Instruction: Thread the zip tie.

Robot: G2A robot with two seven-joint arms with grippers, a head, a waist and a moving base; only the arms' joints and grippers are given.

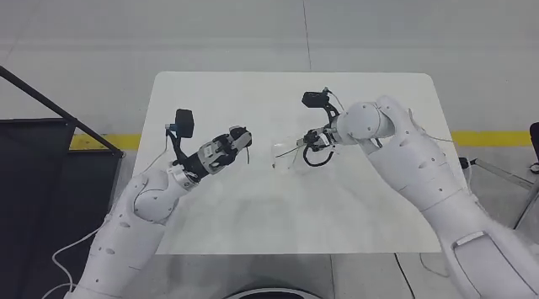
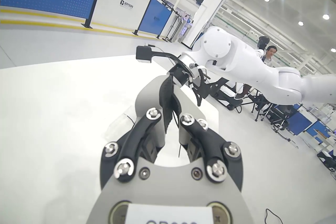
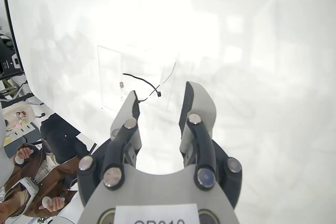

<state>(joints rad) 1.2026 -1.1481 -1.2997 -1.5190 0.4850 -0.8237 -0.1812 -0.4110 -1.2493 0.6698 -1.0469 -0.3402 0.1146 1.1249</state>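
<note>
1. Left pincer (image 2: 170, 93) is clenched, its pads pressed together on a thin black strand (image 2: 179, 150). One end dangles below the fingers. It looks like a zip tie, though it is too fine to be sure.
2. Right pincer (image 3: 160, 89) is released, jaws about half open, and hovers low over the white surface (image 1: 295, 215).
3. Right there ahead of it lies the zip tie (image 3: 143, 81), curved across a clear sheet (image 3: 110, 70). Its small square head sits at the end nearer the pincer. A thin stretch runs toward one fingertip, and I cannot tell whether they touch.
4. Handling call: this thing looks feather-light, smooth and springy. A nudge would likely send it skating over that slick sheet, and a sloppy pinch could make it flick away.
5. Lengthwise it should be stiff enough to push through the head, but a long free end will bow and wander.
6. Best hold, I'd judge: pinch the flat faces, one pincer close behind the head to steady the slot. The other takes the tail just short of the tip, so little slack is left to wobble.
</note>
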